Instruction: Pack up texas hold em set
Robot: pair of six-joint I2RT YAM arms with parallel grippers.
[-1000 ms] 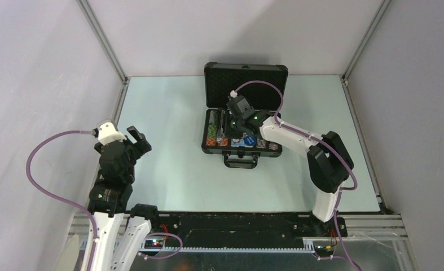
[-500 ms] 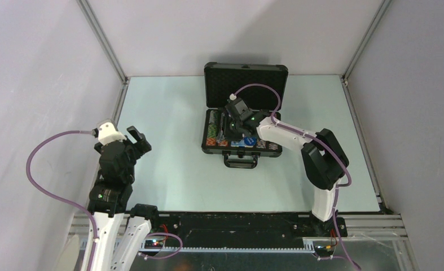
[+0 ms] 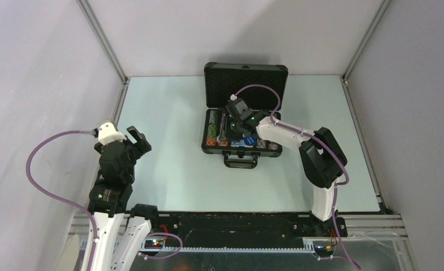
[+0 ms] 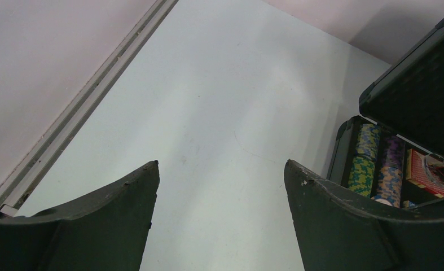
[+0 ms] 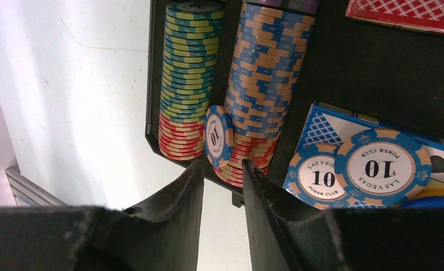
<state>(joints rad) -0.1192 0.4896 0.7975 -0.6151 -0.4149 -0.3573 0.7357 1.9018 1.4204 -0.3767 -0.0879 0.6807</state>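
The black briefcase (image 3: 245,84) lies open at the table's far middle, lid up. My right gripper (image 3: 226,132) reaches into its left end. In the right wrist view its jaws (image 5: 222,162) stand a narrow gap apart at the near ends of two chip rows (image 5: 188,84). A blue "10" chip (image 5: 218,135) stands on edge just past the tips, between the rows; a gap shows beside it. Two more "10" chips (image 5: 382,166) lie flat on a blue-patterned pack (image 5: 321,130). A red-patterned deck (image 5: 405,11) sits further in. My left gripper (image 4: 219,164) hangs open over bare table, far left of the case.
The case handle (image 3: 241,161) points toward the arm bases. A metal rail (image 4: 84,101) runs along the table's left edge, with grey walls on three sides. The case lid (image 4: 417,90) and chip rows (image 4: 366,158) show at the right of the left wrist view.
My right arm has pushed slightly further down into the case and its jaws have narrowed. The left arm has not moved.
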